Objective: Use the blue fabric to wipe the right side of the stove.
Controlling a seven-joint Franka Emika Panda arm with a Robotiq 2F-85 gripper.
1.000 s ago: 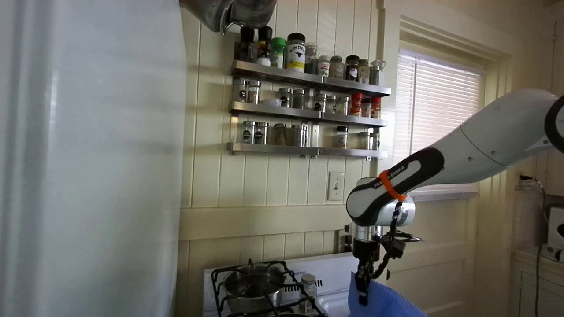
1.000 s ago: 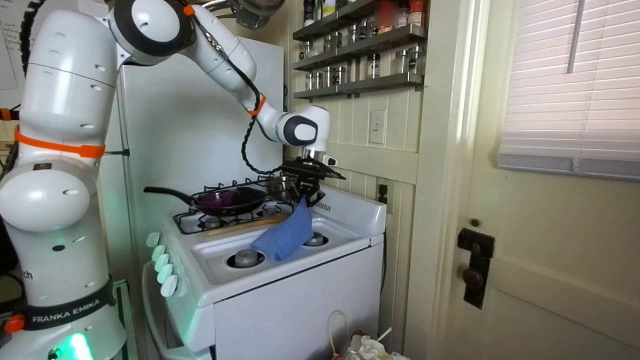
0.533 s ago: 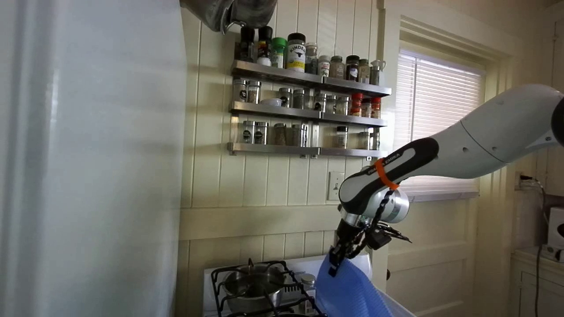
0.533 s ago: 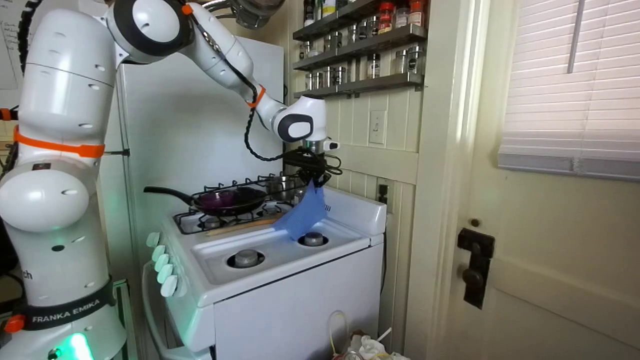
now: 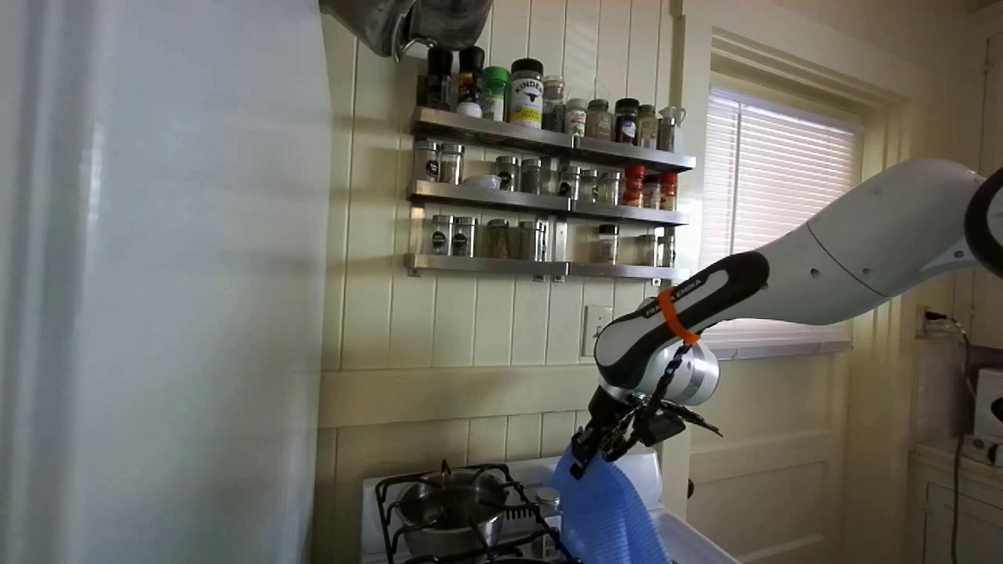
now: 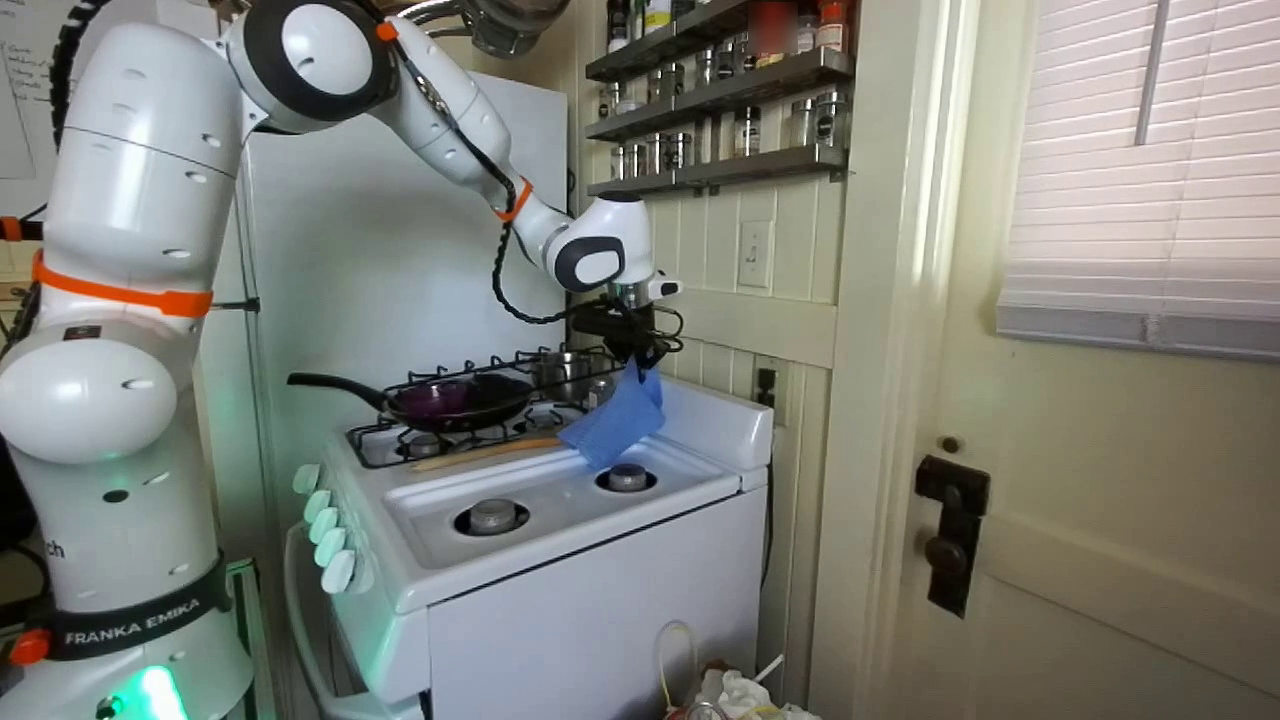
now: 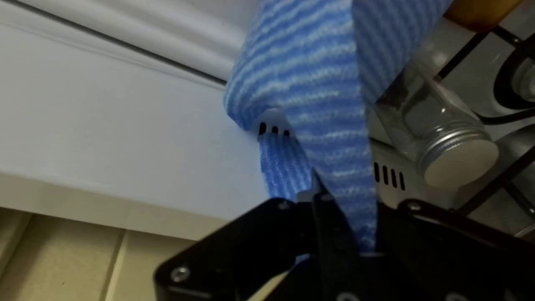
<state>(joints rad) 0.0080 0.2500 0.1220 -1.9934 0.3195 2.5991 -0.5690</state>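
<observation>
The blue fabric point(image 6: 618, 425) hangs, folded and creased, from my gripper point(image 6: 640, 362) over the back of the stove point(image 6: 600, 580). In the wrist view the fabric point(image 7: 317, 83) runs in between the dark fingers, which are shut on it, with a loose fold beside them. My gripper point(image 5: 581, 466) tilts toward the grate side in an exterior view. The fabric's lower end is beside the rear right burner point(image 6: 628, 478); whether it touches the stove top I cannot tell. The front right burner point(image 6: 493, 517) lies uncovered. White backguard point(image 7: 125, 146) shows below the jaws.
On the stove's grate side are a black pan point(image 6: 462, 400), a metal pot point(image 5: 448, 509) and a wooden utensil point(image 6: 490, 452). A glass jar point(image 7: 434, 125) with a metal lid stands close beside the fabric. Spice shelves point(image 5: 548, 200) hang on the wall behind.
The gripper has risen, tilted and shifted toward the backguard and the grate side, still shut on the fabric. The cloth has come up and back from between the burners.
</observation>
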